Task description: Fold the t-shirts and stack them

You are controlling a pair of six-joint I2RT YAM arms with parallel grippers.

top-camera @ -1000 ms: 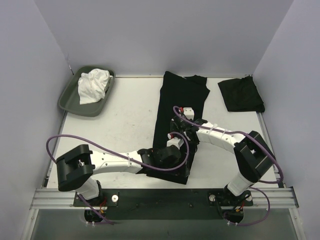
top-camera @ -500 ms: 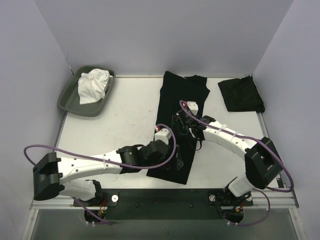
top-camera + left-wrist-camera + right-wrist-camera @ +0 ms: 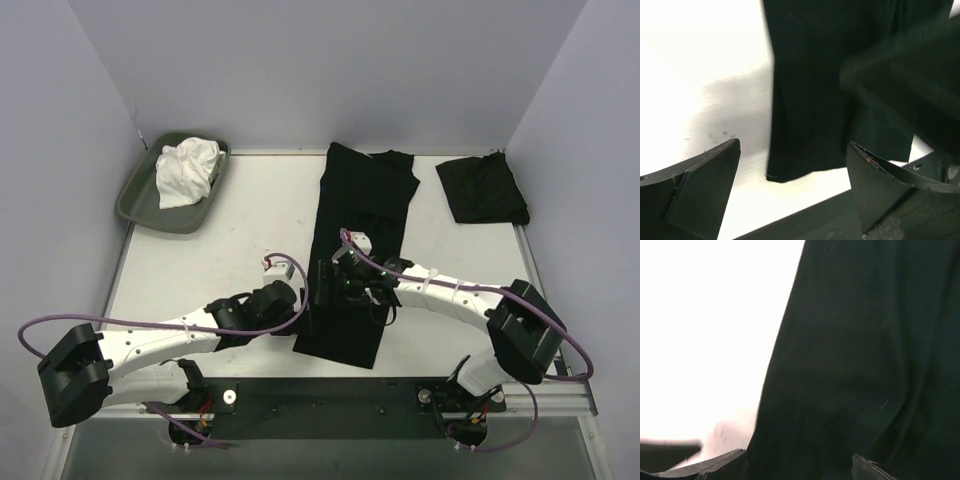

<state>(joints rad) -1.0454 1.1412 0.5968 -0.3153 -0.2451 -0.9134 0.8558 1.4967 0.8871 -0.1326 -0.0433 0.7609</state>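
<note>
As it lies, long shirt point(image 3: 360, 200): thin matte black
left hand point(image 3: 792, 150): spread
right hand point(image 3: 800, 460): spread
overhead only: folded shirt point(image 3: 482, 190)

A white table point(image 3: 240, 230) is seen from above and is closed in on three sides by plain, pale lavender walls. A back wall point(image 3: 330, 70) is set along the table's far edge, and a left wall point(image 3: 50, 200) and a right wall point(image 3: 590, 170) stand along its sides. A silver metal rail point(image 3: 100, 402) is fixed across the table's near edge, and a dull grey floor point(image 3: 330, 460) is seen below it. A grey-green tray point(image 3: 133, 205) holding a crumpled white cloth point(image 3: 187, 170) is placed at the table's far left corner. The tabletop is lit brightly and evenly, and only soft shadows are cast on it.
</note>
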